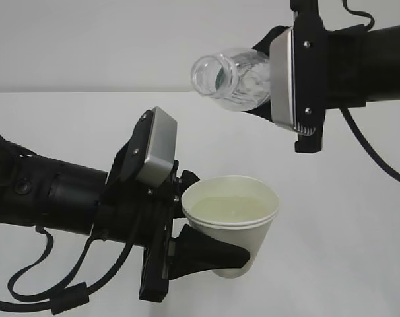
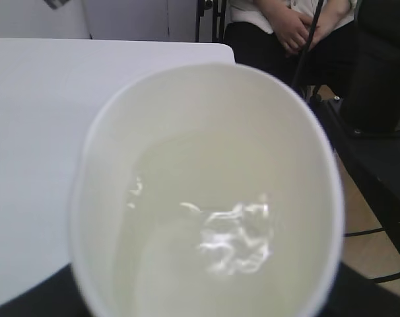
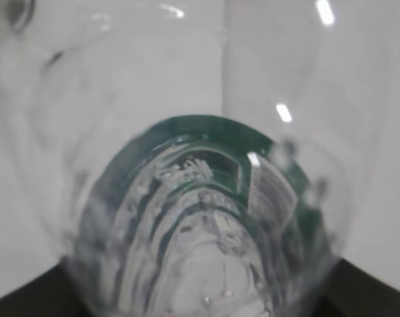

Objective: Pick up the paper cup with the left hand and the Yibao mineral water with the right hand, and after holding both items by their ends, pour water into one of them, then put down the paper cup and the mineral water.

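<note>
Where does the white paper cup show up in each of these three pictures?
Exterior view: the paper cup sits lower centre, held by the left tool.
Left wrist view: its open mouth fills the frame.
Right wrist view: not in it; only the bottle.
Shared landmark: the water in the cup.

Paper cup [image 2: 206,198]: base and near rim cut off by left wrist frame's lower edge; outer wall partly hidden behind the left hand [image 1: 210,251] in exterior view. Yibao mineral water [image 1: 236,79]: lower half hidden inside the right hand [image 1: 272,79]; label unseen there. Right wrist view: bottle [image 3: 200,218] blurred, label text unreadable, fingertips at the lower corners. Seated person [image 2: 289,26]: head cut off by top edge.
</note>
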